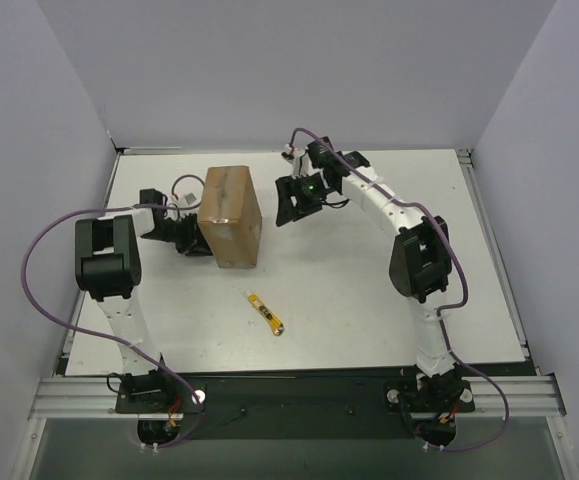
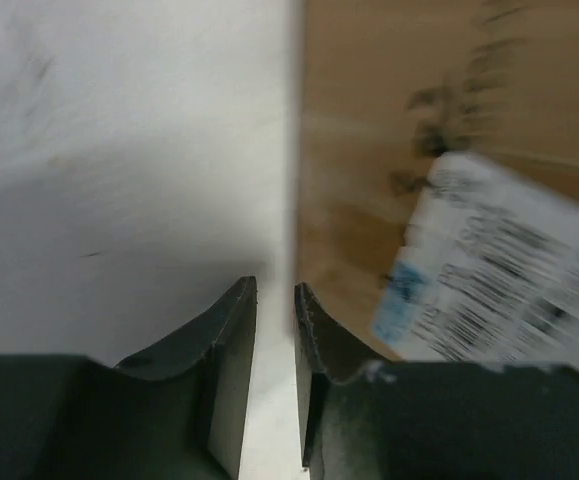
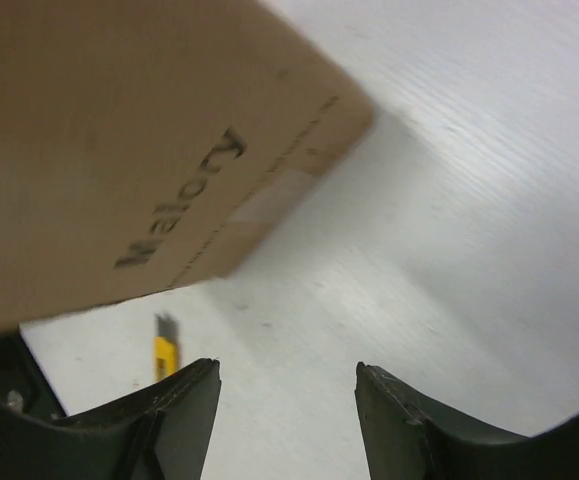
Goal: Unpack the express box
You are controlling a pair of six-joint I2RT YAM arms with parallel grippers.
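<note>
The express box is a brown carton standing left of the table's middle, its top closed. My left gripper sits against its left side, jaws nearly shut with a narrow gap and nothing between them. The box side with a white label fills the right of the left wrist view. My right gripper is open and empty, just right of the box. In the right wrist view the box with dark print is at upper left, beside my open gripper.
A yellow-and-black utility knife lies on the white table in front of the box; it also shows in the right wrist view. Grey walls surround the table.
</note>
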